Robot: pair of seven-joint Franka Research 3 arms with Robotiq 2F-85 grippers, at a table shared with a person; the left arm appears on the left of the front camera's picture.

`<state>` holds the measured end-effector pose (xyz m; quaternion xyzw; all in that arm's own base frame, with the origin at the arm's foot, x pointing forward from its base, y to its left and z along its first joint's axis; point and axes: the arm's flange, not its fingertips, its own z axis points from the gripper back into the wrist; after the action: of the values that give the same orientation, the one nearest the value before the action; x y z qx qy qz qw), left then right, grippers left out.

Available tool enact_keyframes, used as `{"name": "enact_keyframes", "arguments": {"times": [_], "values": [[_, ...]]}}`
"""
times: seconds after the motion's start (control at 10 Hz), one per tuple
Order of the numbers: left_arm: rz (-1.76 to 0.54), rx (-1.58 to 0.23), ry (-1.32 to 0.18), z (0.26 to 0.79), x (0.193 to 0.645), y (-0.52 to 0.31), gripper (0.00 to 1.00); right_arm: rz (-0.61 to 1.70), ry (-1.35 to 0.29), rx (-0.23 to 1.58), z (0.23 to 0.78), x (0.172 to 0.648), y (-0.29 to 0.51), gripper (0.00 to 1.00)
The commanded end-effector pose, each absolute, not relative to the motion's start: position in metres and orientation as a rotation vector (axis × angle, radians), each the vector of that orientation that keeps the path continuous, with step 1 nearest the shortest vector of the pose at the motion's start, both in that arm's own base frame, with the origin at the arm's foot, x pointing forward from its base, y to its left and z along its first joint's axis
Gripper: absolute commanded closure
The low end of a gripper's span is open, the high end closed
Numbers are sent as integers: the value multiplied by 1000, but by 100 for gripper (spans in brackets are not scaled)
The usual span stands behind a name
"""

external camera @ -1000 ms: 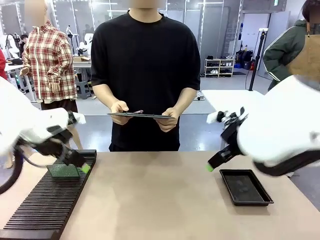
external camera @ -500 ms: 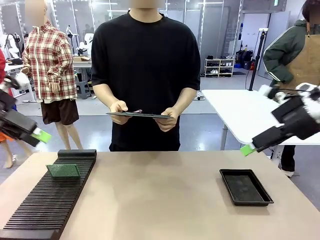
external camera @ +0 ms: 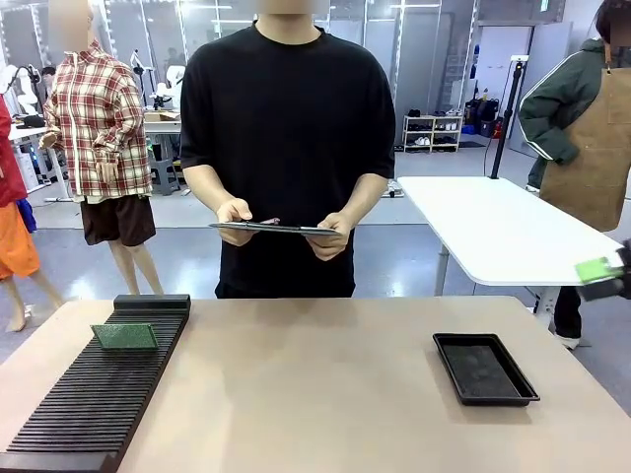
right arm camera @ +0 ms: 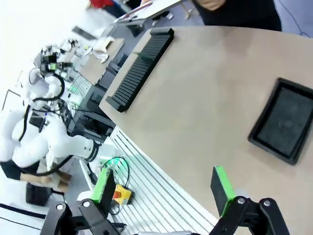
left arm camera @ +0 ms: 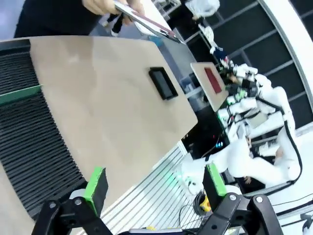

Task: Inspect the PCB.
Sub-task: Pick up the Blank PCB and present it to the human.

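From where I stood, the inspection looked as if it had already finished. The small green circuit board point(external camera: 124, 336) stood on edge in a slot near the far end of the black ribbed rack point(external camera: 99, 394), on the robot's left side of the tabletop point(external camera: 306, 394), with nothing touching it. The left fingers point(left arm camera: 95, 188) were spread wide and held nothing, hanging off the near side of the tabletop, well back from the rack. The right fingers point(right arm camera: 222, 188) were just as released and empty, out beyond the right-hand end of the tabletop and well apart from the shallow black tray point(external camera: 485, 368), which lay empty on that side. Across the tabletop the person point(external camera: 286, 128) held a dark clipboard point(external camera: 276, 228) flat in both hands at waist height, seemingly waiting to make notes. By my reckoning little or none of the work was left: both arms were drawing back, and the board was perhaps to stay in its slot, though I could not be sure of that.
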<state>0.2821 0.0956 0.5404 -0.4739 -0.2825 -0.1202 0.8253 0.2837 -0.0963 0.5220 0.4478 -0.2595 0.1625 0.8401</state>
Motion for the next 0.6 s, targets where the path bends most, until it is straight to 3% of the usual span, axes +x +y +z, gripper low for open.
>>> {"name": "enact_keyframes", "arguments": {"times": [0.0,0.5], "values": [[-198,-1009,-660,528,260,113,0,286,-582,942,495,246,-96,0],[-164,-998,-656,537,265,131,0,271,-565,940,520,265,-125,0]]}}
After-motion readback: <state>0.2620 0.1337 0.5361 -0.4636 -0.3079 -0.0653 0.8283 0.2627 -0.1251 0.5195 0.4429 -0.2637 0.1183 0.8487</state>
